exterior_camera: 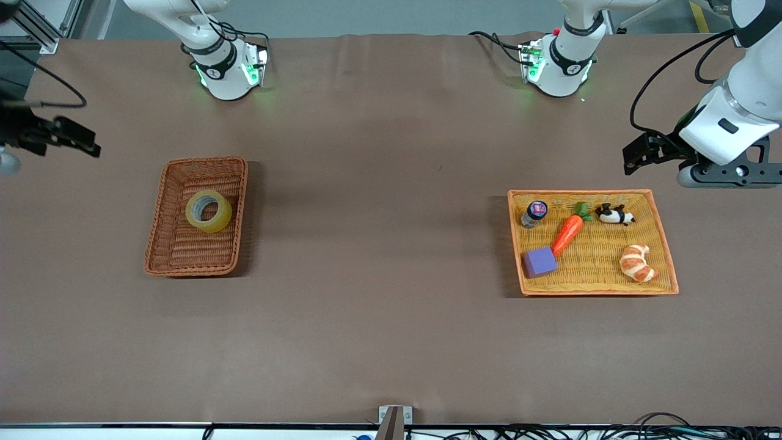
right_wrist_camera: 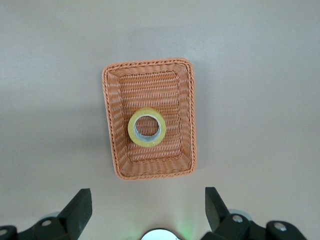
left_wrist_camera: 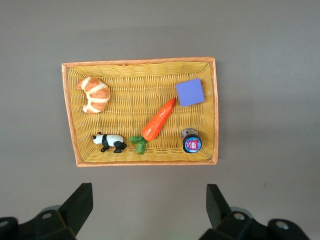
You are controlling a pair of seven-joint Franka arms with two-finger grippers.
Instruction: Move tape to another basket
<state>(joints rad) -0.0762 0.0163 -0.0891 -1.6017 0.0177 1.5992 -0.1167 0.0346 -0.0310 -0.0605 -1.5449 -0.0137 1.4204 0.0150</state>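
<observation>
The tape (exterior_camera: 208, 211), a translucent yellowish ring, lies in the reddish-brown wicker basket (exterior_camera: 160, 244) toward the right arm's end of the table. It also shows in the right wrist view (right_wrist_camera: 147, 128), inside the basket (right_wrist_camera: 112, 125). My right gripper (exterior_camera: 85, 143) is open and empty, raised above the bare table beside the basket; its fingers (right_wrist_camera: 80, 207) are spread wide. My left gripper (exterior_camera: 635, 160) is open and empty, raised above the table beside the yellow-orange tray (exterior_camera: 663, 244); its fingers (left_wrist_camera: 80, 205) are spread wide.
The yellow-orange tray (left_wrist_camera: 72, 125) at the left arm's end holds a croissant (exterior_camera: 636, 263), a toy carrot (exterior_camera: 568, 232), a purple block (exterior_camera: 539, 261), a small panda (exterior_camera: 614, 214) and a small jar (exterior_camera: 534, 212). Brown table between the baskets.
</observation>
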